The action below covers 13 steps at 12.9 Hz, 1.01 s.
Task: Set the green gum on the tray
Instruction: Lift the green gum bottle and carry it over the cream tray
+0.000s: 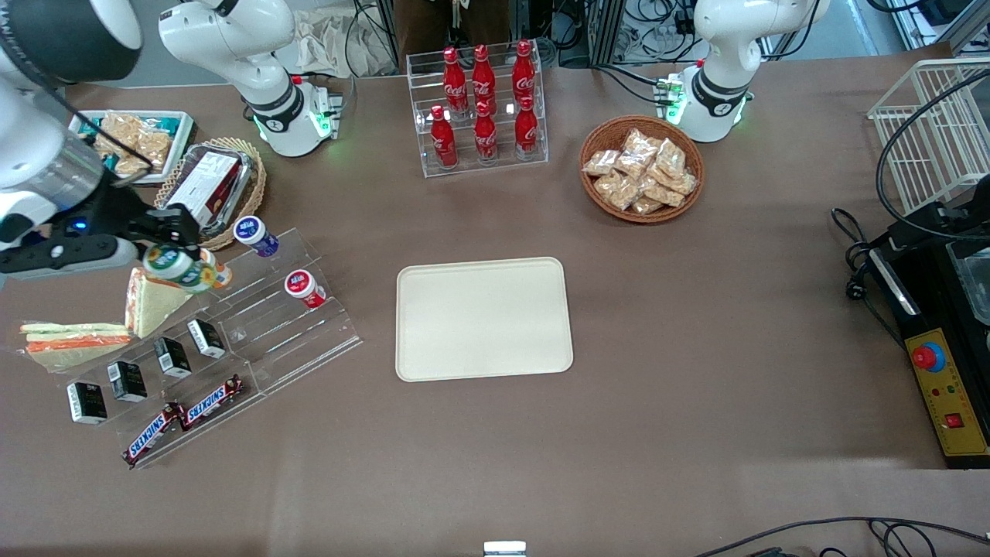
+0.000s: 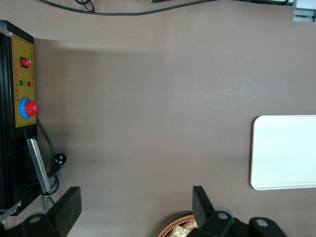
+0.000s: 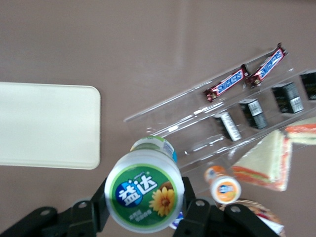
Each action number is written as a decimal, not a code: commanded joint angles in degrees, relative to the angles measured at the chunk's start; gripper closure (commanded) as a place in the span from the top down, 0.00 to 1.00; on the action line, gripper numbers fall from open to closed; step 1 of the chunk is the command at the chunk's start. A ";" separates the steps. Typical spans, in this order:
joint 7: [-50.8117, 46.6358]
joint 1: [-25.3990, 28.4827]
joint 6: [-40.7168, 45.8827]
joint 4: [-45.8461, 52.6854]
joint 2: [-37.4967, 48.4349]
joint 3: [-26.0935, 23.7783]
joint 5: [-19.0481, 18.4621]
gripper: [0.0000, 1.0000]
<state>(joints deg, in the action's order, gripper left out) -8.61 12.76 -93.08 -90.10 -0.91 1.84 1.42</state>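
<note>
My right gripper (image 1: 172, 249) is shut on the green gum (image 1: 178, 268), a small bottle with a green lid and a pale body. It holds the bottle tilted above the clear stepped rack (image 1: 263, 325), over the sandwich end. In the right wrist view the green lid (image 3: 144, 195) faces the camera between the black fingers (image 3: 193, 212) of the gripper (image 3: 145, 206). The cream-beige tray (image 1: 483, 319) lies flat at the table's middle, toward the parked arm's end from the gripper. It also shows in the right wrist view (image 3: 47, 123) and the left wrist view (image 2: 284, 153).
On the rack stand a blue-lidded bottle (image 1: 255, 234), a red-lidded bottle (image 1: 303, 288), an orange bottle (image 1: 220, 273), black boxes (image 1: 172, 357) and Snickers bars (image 1: 186, 418). Sandwiches (image 1: 151, 302) lie beside it. A cola rack (image 1: 481, 108) and a snack basket (image 1: 642, 170) stand farther back.
</note>
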 commanded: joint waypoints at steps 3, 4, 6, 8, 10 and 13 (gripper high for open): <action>-19.31 9.72 -0.69 4.93 -6.37 0.27 0.95 0.05; -21.60 10.96 -1.05 4.85 -7.34 0.27 1.13 0.05; -26.34 13.85 -5.24 3.98 -9.53 0.36 2.79 0.05; -31.09 16.84 -11.31 0.38 -11.38 0.36 2.71 0.05; -33.21 19.31 -17.63 -4.97 -12.27 0.44 2.36 0.05; -40.41 23.08 -29.58 -16.21 -12.44 0.44 1.75 0.05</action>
<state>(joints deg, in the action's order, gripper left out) -45.35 33.42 -116.06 -98.90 -14.89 1.63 2.99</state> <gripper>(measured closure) 0.414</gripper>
